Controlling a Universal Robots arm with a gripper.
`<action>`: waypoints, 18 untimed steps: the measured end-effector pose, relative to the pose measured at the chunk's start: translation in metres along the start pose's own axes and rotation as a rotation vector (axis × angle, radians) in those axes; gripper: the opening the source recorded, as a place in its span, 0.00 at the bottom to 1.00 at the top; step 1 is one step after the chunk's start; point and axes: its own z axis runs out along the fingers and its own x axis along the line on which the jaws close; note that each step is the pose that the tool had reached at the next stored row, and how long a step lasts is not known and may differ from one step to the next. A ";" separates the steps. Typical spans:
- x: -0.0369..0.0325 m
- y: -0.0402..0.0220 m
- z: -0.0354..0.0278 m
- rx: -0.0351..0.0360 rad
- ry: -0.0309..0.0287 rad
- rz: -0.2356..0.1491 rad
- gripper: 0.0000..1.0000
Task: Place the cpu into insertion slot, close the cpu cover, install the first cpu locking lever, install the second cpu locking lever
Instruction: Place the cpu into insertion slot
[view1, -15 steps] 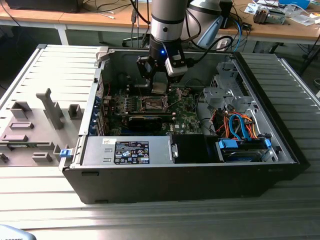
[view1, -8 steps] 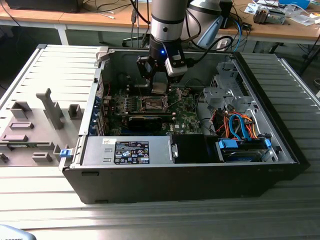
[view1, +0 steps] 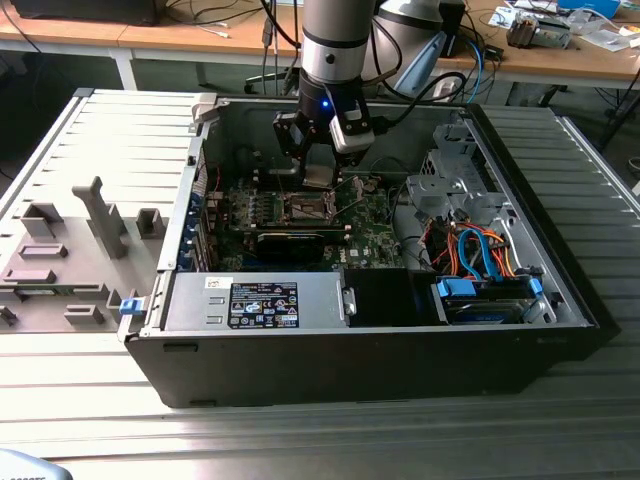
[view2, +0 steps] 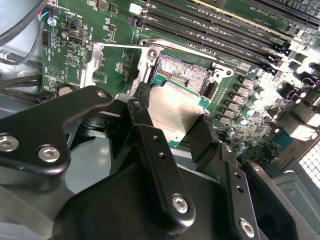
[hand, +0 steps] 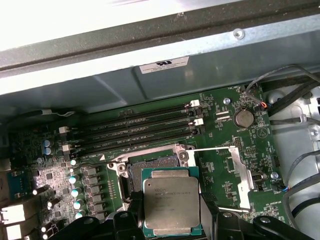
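Now the gripper (hand: 171, 216) pinches the cpu (hand: 171, 200) by two edges over the slot (hand: 150, 167), seemingly slightly offset; seating well needs corners aligned and a level descent.

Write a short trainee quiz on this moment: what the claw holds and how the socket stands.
1. True or false: the claw grips the flat square silver-grey cpu by two opposite edges.
2. Pick one: the thin silver metal cpu cover is A) shut over the socket, B) swung open beside the socket, C) held in the claw.
3. Fill the gap: the square silver-rimmed insertion slot on the green circuit board has its contacts bare, so it is ___ of any chip.

Key: 1 true; 2 B; 3 empty.
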 end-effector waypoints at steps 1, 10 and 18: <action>0.0000 0.0000 0.0000 0.0000 -0.0001 0.000 0.55; 0.0000 0.0000 0.0000 -0.0001 -0.0003 0.006 0.55; 0.0000 0.0000 0.0000 -0.0002 -0.0006 0.013 0.55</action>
